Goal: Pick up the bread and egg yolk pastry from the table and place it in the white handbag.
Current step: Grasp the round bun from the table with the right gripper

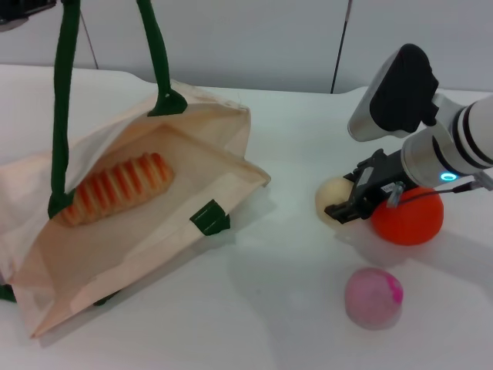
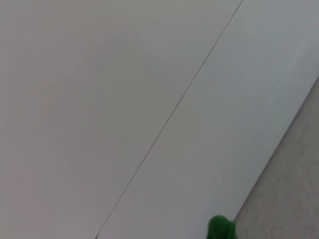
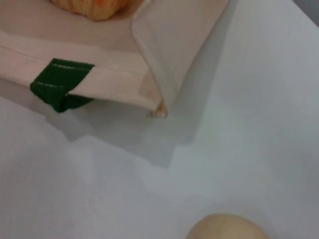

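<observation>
Cream pastry time, bread [image 1: 117, 187] already in the white handbag [image 1: 158, 239].
My right gripper [image 1: 360, 202] sits open around the egg yolk pastry [image 1: 333, 199]; my left's nearly closed.

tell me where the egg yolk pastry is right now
In the head view the egg yolk pastry sits on the table's right side, beside the orange ball, at the right gripper.
</observation>
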### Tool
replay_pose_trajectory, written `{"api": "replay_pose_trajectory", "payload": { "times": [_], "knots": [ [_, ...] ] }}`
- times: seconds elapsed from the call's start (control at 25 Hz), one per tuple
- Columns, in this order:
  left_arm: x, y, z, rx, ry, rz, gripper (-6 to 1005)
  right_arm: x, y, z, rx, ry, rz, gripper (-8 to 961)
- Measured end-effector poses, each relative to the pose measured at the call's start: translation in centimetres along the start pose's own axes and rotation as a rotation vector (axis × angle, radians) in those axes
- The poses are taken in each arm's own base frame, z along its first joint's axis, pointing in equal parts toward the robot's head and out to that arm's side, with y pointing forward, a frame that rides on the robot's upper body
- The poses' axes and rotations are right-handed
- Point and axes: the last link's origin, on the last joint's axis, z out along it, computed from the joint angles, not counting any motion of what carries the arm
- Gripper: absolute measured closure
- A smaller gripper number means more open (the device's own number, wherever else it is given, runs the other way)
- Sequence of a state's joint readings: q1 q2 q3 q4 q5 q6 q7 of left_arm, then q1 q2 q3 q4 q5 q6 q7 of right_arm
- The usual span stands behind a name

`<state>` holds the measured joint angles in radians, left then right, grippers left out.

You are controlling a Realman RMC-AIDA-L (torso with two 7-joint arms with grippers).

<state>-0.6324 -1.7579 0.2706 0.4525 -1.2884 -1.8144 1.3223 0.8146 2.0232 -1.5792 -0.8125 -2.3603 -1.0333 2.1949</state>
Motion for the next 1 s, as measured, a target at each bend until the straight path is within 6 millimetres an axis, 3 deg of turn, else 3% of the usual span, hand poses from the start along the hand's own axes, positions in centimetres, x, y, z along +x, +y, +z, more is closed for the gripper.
{"api": "replay_pose_trajectory", "payload": {
  "times": [0.4, 0.64, 0.84, 1.0],
  "knots": [
    [0.0, 0.0, 0.0, -0.003, 0.002, -0.002, 820, -0.7, 0.1, -0.5, 0.001, -0.027, -0.013, 345],
    [0.1, 0.1, -0.1, -0.006, 0.006, -0.003, 816, -0.9, 0.5, -3.1, -0.002, -0.111, -0.033, 361],
    [0.3, 0.1, 0.1, -0.011, 0.007, -0.002, 813, -2.0, 2.9, -4.6, -0.108, -0.195, -0.117, 360],
    [0.6, 0.3, 0.9, -0.03, 0.0, 0.004, 811, -4.0, 5.8, -4.1, -0.208, -0.234, -0.212, 370]
  ]
}}
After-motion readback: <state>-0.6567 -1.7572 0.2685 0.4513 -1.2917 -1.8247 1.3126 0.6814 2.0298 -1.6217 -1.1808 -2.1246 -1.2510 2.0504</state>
